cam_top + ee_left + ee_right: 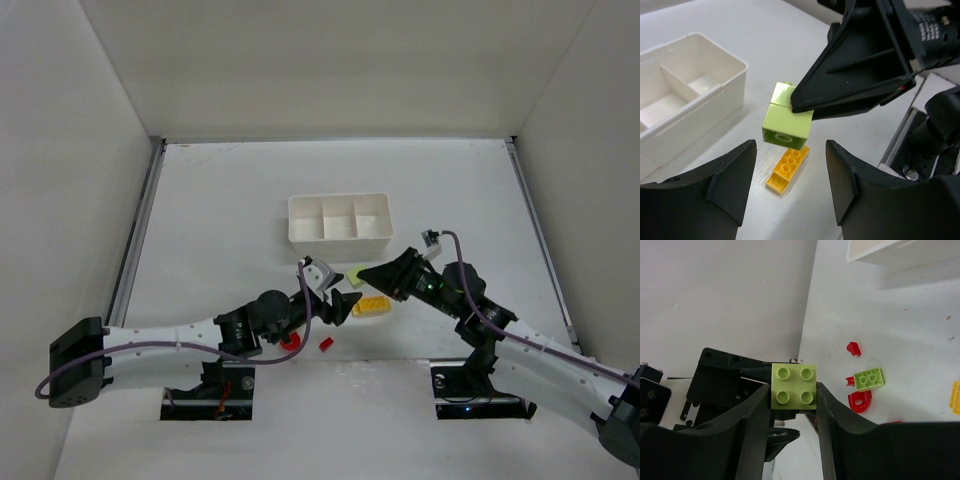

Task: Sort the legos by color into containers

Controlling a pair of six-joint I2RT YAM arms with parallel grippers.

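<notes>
Since the green brick (793,385) is light, stiff and slick, the right gripper (793,390) fingers (757,415) clamp its 2 flat sides; the left gripper (791,150) fingers gape apart, empty.

Bright, even overhead light; soft shadows under the tray (338,238); near fingers (730,182) slightly blurred.

Light-green brick (793,386) hangs above yellow brick (786,169), near white tray (715,107).

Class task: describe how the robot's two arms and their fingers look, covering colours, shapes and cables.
The left arm and right arm have white links with black joints and bases. A greyish-purple cable runs along each. The fingers are matte black, broad and wedge-shaped.
</notes>
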